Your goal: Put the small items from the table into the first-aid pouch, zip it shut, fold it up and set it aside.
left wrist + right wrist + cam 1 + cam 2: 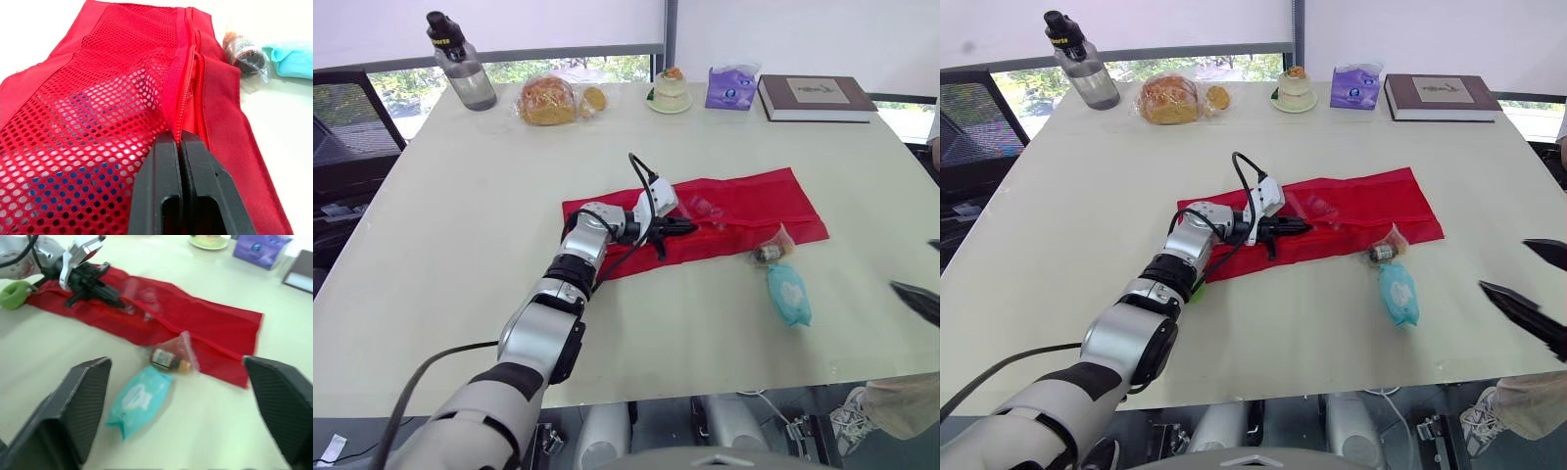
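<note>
red mesh-cloth pouch (98, 122), matt table (460, 245)

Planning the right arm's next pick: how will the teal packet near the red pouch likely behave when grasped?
The teal packet looks soft and pillowy, so it will probably squash rather than stay stiff. Its smooth film wrapper may slip in a grasp. Lying flat on the table, it is unlikely to roll.

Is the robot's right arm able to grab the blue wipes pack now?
Probably yes. The right end effector is open and faces the wipes pack, with bare table between.
</note>
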